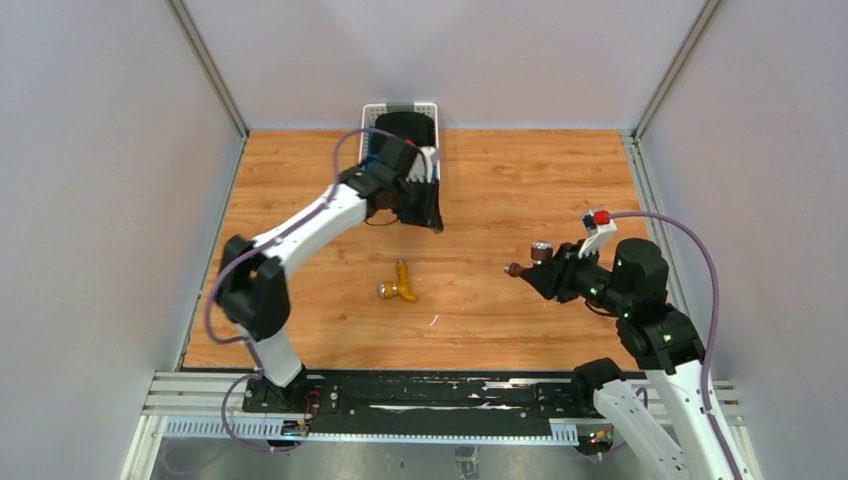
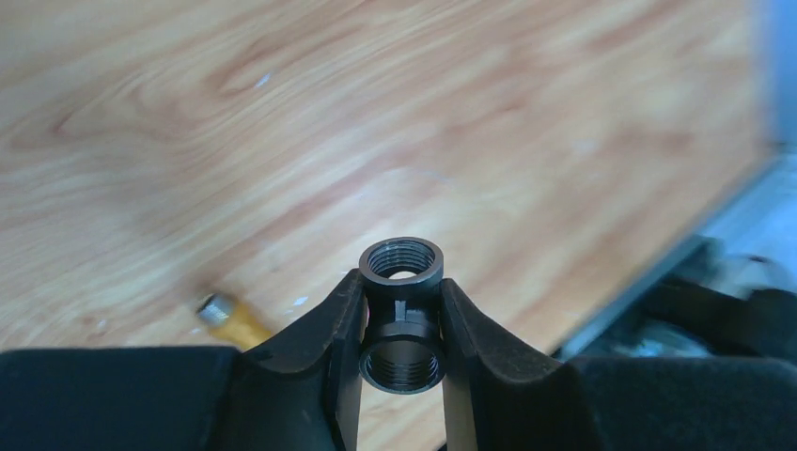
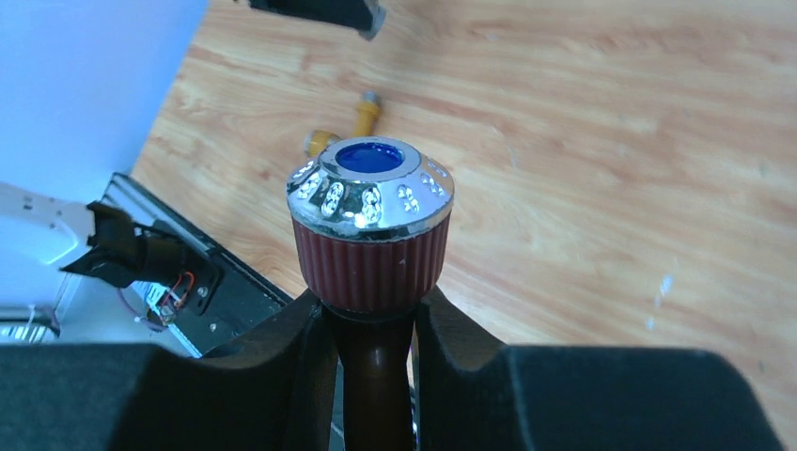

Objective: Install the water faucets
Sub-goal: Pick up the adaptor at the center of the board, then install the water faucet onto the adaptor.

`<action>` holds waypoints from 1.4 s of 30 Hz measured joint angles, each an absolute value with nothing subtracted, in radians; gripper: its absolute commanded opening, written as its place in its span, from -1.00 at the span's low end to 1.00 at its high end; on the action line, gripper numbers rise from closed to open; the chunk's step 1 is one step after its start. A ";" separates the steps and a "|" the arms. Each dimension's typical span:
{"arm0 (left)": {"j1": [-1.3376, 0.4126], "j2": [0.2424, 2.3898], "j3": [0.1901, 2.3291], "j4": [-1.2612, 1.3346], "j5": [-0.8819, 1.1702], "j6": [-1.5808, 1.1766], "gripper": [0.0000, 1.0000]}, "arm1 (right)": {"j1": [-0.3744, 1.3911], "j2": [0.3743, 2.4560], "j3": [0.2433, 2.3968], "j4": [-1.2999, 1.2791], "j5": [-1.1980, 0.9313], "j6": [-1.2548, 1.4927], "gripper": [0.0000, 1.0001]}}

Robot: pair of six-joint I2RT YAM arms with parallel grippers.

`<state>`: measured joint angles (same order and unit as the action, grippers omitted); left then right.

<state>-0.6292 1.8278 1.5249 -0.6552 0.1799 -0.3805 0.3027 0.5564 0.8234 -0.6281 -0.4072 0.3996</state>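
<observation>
Pinching black threaded fitting (image 2: 402,324) in left gripper (image 2: 402,289), right gripper (image 3: 374,318) clamped on reddish-brown faucet (image 3: 372,249), brass faucet (image 1: 402,287) on table (image 1: 520,190)

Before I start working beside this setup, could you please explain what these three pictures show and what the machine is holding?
These are two robot arms bolted at the near edge of a wooden table. The wide picture comes from a fixed camera above and behind them. The other two come from a small camera on each wrist, looking along that arm's own fingers. The left gripper is closed on a small black threaded fitting. The right gripper is closed on a dark red tap, whose shiny knob has a blue mark on top. A yellow brass tap lies loose on the table between the arms. A white tray sits at the far edge.
</observation>
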 measured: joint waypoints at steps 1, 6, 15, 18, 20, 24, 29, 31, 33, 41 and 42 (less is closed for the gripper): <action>-0.601 1.756 1.496 -0.616 0.271 -0.394 -1.00 | 0.303 0.542 0.815 -0.597 -0.435 0.389 -1.00; -0.501 1.532 1.372 -0.361 0.658 -0.535 -1.00 | 0.303 0.419 0.744 -0.403 -0.508 0.327 -1.00; -0.485 1.443 1.218 -0.132 1.077 -0.858 -1.00 | 0.303 0.314 0.665 -0.098 -0.542 0.262 -1.00; -0.485 1.402 1.216 -0.098 1.138 -0.936 -1.00 | 0.303 0.313 0.664 -0.035 -0.543 0.230 -1.00; -0.485 1.375 1.216 -0.080 1.169 -0.979 -1.00 | 0.303 0.315 0.664 0.004 -0.542 0.210 -1.00; -0.485 1.350 1.216 -0.060 1.215 -1.031 -1.00 | 0.305 0.326 0.664 0.093 -0.526 0.152 -1.00; -0.466 1.357 1.205 -0.076 1.274 -1.050 -1.00 | 0.362 0.383 0.673 0.163 -0.479 0.054 -1.00; -0.448 1.366 1.198 -0.112 1.296 -1.029 -1.00 | 0.421 0.424 0.689 0.171 -0.450 0.002 -1.00; -0.428 1.373 1.185 -0.150 1.307 -1.000 -1.00 | 0.521 0.472 0.707 0.167 -0.387 -0.073 -1.00; -0.348 1.377 1.149 -0.305 1.340 -0.868 -1.00 | 1.004 0.622 0.713 0.181 -0.023 -0.405 -1.00; -0.335 1.377 1.154 -0.329 1.346 -0.844 -1.00 | 1.051 0.640 0.708 0.196 0.023 -0.445 -1.00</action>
<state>-0.3347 1.3773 1.1538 -0.3286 1.3460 -0.8436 1.0512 0.6403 0.7078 0.1955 0.0227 -0.4446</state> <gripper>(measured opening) 0.330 0.294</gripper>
